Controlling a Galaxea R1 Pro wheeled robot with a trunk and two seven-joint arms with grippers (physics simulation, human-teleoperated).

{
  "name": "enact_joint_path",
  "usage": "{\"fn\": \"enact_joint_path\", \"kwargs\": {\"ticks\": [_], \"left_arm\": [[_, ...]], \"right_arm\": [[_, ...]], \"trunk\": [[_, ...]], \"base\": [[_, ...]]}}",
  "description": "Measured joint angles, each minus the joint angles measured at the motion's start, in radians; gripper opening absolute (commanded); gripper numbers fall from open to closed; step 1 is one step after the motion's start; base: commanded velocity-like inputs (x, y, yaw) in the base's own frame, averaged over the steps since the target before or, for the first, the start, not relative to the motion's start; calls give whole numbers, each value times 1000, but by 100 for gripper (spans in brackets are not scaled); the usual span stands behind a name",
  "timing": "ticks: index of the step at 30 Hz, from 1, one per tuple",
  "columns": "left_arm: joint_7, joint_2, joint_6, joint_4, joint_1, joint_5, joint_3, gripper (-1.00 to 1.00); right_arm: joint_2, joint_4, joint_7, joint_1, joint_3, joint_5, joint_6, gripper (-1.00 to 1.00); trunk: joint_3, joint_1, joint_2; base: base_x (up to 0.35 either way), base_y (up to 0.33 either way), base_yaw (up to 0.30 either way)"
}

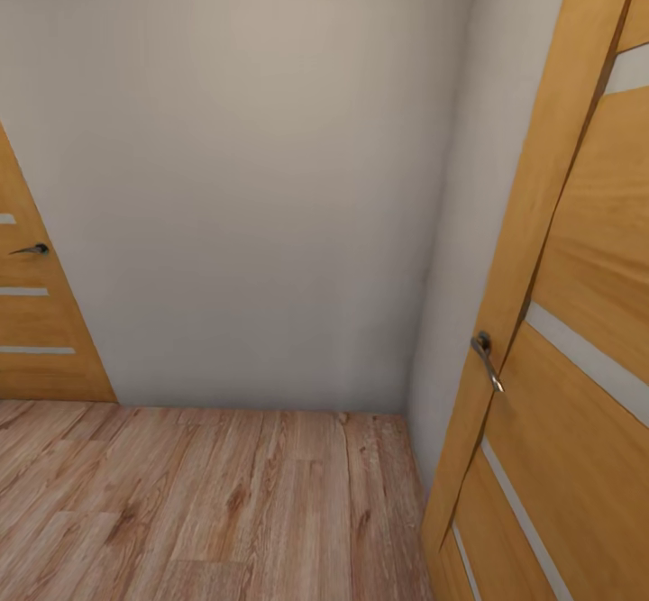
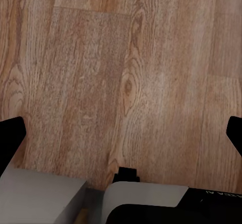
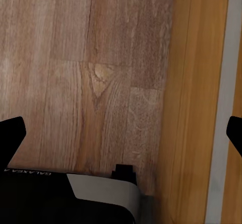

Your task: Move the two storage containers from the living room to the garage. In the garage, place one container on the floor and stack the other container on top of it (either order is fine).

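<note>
The two storage containers are out of view. My left gripper (image 2: 122, 133) hangs open over light wood planks (image 2: 126, 73), its dark fingertips (image 2: 11, 136) far apart with nothing between them. My right gripper (image 3: 122, 133) is open too, above the same planks (image 3: 75, 68), and holds nothing. An orange-brown door (image 3: 194, 108) runs close along one side of the right gripper.
A pale wall corner (image 1: 252, 177) stands straight ahead above wood plank flooring (image 1: 207, 502). An orange-brown door with frosted stripes (image 1: 577, 313) and a metal handle (image 1: 487, 358) is very near on the right. Another such door (image 1: 36, 331) stands at the far left.
</note>
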Motion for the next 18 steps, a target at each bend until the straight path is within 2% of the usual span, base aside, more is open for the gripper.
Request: {"fn": "enact_joint_path", "kwargs": {"ticks": [18], "left_arm": [[0,-1,0,0,0,0,-1,100]], "right_arm": [[0,0,0,0,0,0,0,100]], "trunk": [[0,0,0]], "base": [[1,0,0]]}}
